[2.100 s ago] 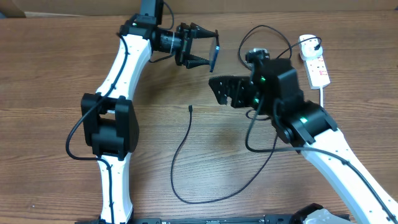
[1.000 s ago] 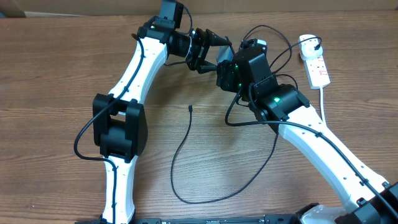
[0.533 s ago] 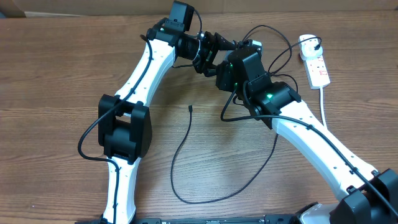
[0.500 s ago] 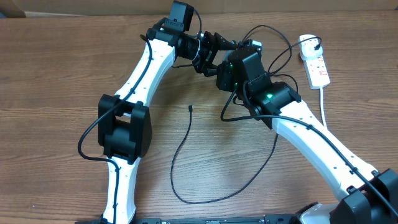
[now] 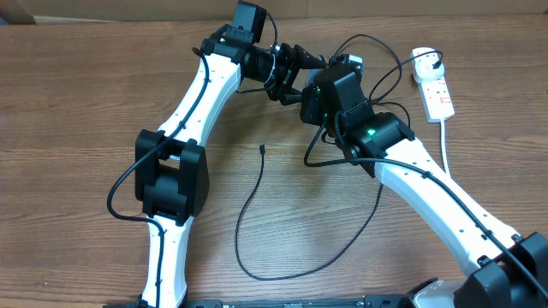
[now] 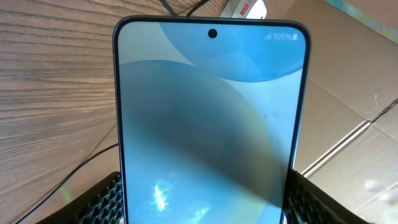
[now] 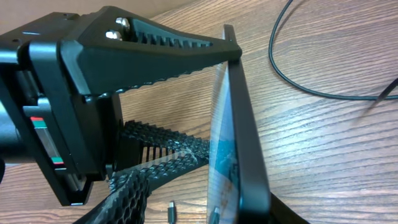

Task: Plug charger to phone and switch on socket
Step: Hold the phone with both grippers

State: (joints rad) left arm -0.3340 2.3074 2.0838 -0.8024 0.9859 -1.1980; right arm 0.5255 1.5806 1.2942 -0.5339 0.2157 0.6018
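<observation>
The phone fills the left wrist view with its blue screen lit. My left gripper is shut on its lower edges and holds it in the air, on edge, above the back middle of the table. In the right wrist view the phone stands edge-on between my right gripper's fingers, which are open with a gap on the screen side. The charger loops over the table, its connector tip lying free, also seen under the right gripper. The socket lies at the back right.
A thick white cord runs down from the socket. Thin black cable arcs behind the right arm toward the socket. Cardboard lies along the table's far edge. A white and red block shows above the phone.
My left gripper carried the phone to the right and my right gripper moved down and toward the back until its fingers straddled the phone. Over the last half second nothing visibly moved.
</observation>
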